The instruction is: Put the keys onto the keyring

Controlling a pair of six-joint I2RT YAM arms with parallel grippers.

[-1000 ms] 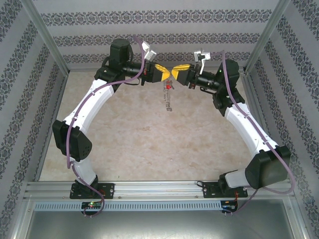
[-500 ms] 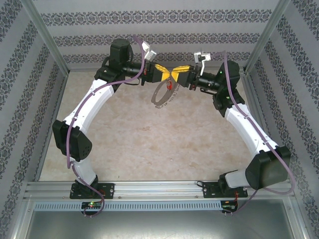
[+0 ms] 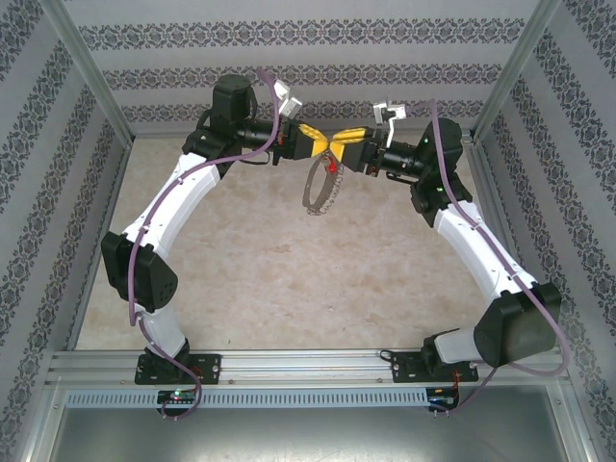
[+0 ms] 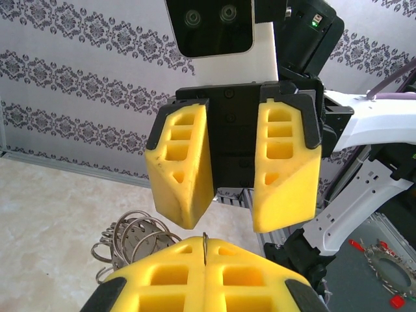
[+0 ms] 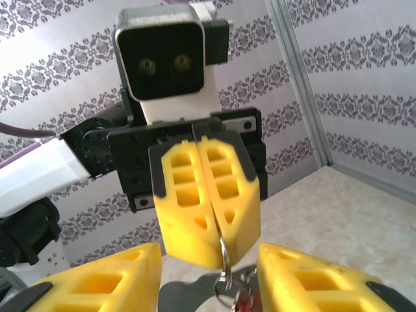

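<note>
Keyring [image 3: 322, 190] hangs at six o'clock from our left gripper [image 5: 218, 250], pinched shut on it so the red-headed key [image 3: 330, 167] dangles freely; our right gripper [image 4: 231, 218] gapes empty.

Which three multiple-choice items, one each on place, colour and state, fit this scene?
1. Where is the keyring? A on the table; B hanging under the left pincer; C by the arm bases.
2. What colour is the head of the key? A red; B blue; C green.
3. The right pincer is: A shut on the key; B shut empty; C open.
B: the loop dangles from the shut fingers. A: red shows beside the loop. C: its yellow fingers stand apart.
</note>
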